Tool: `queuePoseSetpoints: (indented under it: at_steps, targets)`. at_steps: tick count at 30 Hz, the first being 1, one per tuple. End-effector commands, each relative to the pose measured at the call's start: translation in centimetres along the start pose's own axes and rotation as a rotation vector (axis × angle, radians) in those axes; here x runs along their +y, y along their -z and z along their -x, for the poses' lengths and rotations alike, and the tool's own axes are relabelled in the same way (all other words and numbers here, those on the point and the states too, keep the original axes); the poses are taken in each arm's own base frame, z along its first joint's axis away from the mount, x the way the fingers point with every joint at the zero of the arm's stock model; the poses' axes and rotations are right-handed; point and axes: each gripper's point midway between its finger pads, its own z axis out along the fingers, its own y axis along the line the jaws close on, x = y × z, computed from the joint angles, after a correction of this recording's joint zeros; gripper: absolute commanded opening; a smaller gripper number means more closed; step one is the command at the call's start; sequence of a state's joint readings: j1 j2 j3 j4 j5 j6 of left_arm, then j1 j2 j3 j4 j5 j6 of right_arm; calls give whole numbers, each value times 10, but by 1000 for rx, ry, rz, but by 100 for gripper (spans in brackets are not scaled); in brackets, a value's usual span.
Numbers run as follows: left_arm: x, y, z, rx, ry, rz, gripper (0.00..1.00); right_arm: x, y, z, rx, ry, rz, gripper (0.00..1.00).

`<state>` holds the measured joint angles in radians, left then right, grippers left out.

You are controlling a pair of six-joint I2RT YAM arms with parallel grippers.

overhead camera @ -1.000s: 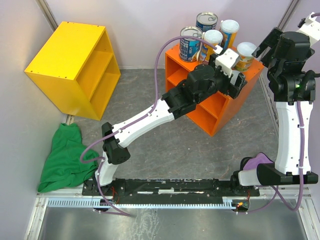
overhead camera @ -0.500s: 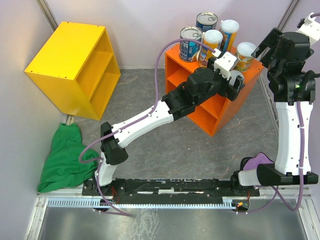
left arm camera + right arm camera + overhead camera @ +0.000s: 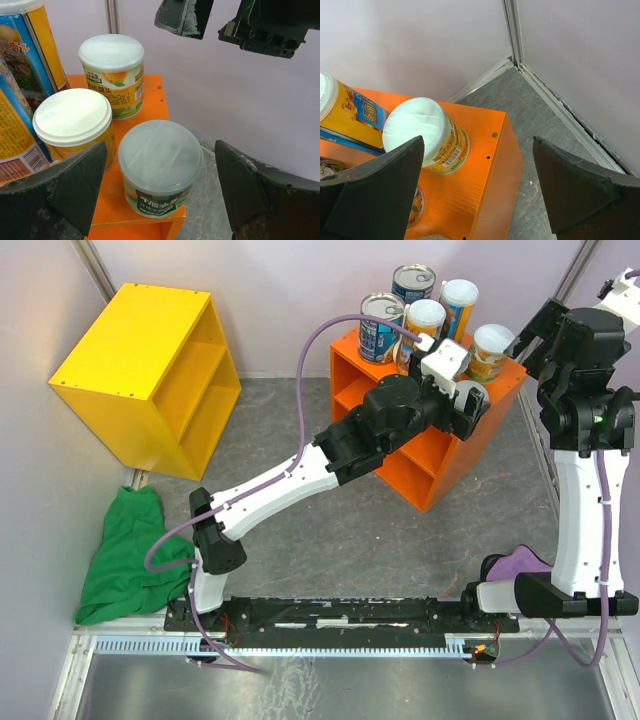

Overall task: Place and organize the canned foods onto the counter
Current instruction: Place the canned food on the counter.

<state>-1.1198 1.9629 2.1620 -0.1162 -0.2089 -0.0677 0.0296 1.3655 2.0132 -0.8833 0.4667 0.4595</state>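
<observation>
Cans are rigid cylinders, prob. full, so I'd judge them heavy-ish for their size & not fragile. The snap-on plastic lids could flex or pop, so take hold on the body at mid-height, jaws across the widest part, not on the lid. Glossy labels look slick, & a round wall can twist out of an off-centre pinch. All the canned foods in view stand upright on the flat top of the orange counter (image 3: 445,475). Left gripper (image 3: 160,150) is wide open, holding nothing. The grey-lidded can (image 3: 160,167) sits framed btwn its fingers at the very corner of the top, untouched. It's short, w/ a translucent grey lid & dark green label w/ white text. Just beside it is a white-lidded short can (image 3: 72,122) w/ yellow label. Behind is a peach-label can (image 3: 111,72) w/ pale lid, & far left a slim tall can (image 3: 22,85) in blue/yellow print. Little finger room btwn the front two, & the corner one could get nudged off the edge. Right gripper (image 3: 477,145) also gapes open, empty, above the counter's end near the peach-label can. Two blue-labelled tins (image 3: 381,328) w/ silver tops stand at the back.
</observation>
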Motion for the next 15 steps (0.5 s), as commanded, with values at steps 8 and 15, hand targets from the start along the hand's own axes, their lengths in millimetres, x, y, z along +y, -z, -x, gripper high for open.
queuePoseSetpoints:
  at_steps: [8,15]
  targets:
    - [-4,30,52,-117,38,15,94,2,16,14,-41,-32,46,96]
    - [-3,51,64,-144,40,33,94,6,23,15,-33,-48,79,94]
